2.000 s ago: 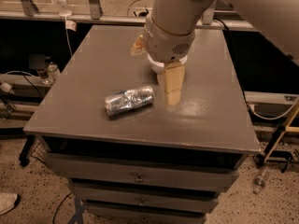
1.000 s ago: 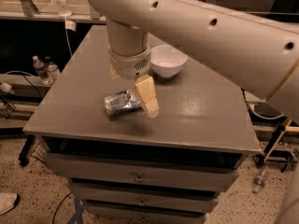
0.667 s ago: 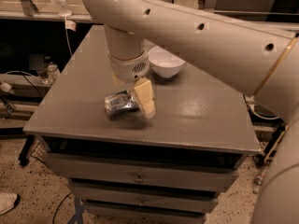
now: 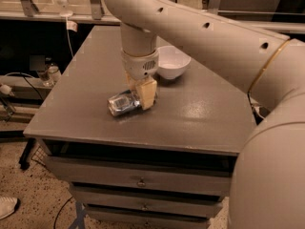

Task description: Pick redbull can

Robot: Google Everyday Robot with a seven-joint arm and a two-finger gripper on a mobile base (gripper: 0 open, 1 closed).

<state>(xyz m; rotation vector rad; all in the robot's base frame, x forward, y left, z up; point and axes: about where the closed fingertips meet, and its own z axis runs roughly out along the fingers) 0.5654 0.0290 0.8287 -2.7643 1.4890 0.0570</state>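
Note:
The redbull can (image 4: 120, 103), a dented silver can with bluish patches, lies on its side on the grey table (image 4: 205, 113), left of centre. My gripper (image 4: 139, 97) has come down on the can's right end. Its cream fingers (image 4: 147, 93) stand on either side of that end, open, with the near one in front of the can. The can rests on the table. My large white arm reaches in from the upper right and hides the back middle of the table.
A round white bowl (image 4: 173, 63) stands just behind and right of the gripper. The table has drawers (image 4: 140, 181) below its front edge. A bottle (image 4: 53, 73) and cables are at the left. A shoe (image 4: 7, 206) shows at bottom left.
My gripper has moved left and down from beside the can onto its right end. The can has kept its place.

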